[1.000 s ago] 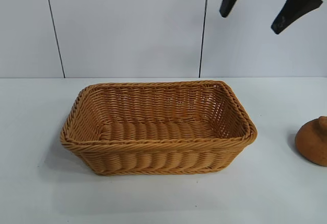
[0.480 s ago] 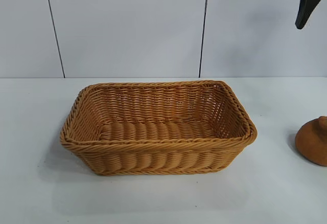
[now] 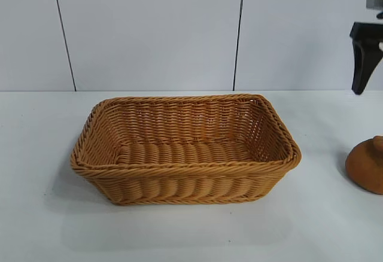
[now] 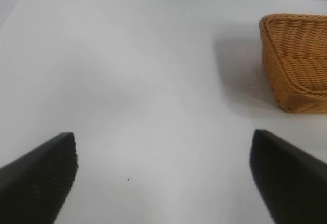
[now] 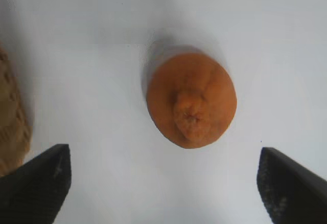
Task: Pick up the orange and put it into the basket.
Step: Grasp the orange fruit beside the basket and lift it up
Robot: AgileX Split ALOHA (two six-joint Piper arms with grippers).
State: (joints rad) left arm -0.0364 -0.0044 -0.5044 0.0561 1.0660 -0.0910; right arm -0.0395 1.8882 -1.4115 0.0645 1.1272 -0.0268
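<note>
The orange (image 3: pixel 366 165) is a dull orange-brown fruit with a knob on top. It sits on the white table at the far right, partly cut off by the picture's edge. The right wrist view shows it from above (image 5: pixel 191 100). My right gripper (image 5: pixel 163 183) hangs open above it, jaws wide apart and empty. One of its fingers (image 3: pixel 362 55) shows at the upper right of the exterior view, well above the orange. The woven basket (image 3: pixel 185 169) stands empty in the middle of the table. My left gripper (image 4: pixel 163 178) is open and empty over bare table, left of the basket (image 4: pixel 296 65).
The white table (image 3: pixel 48 214) runs back to a white panelled wall (image 3: pixel 149 29). A sliver of the basket's rim (image 5: pixel 11 121) lies close beside the right gripper.
The right gripper has moved right and come down toward the orange; only one finger now shows in the exterior view. The basket and orange have not moved.
</note>
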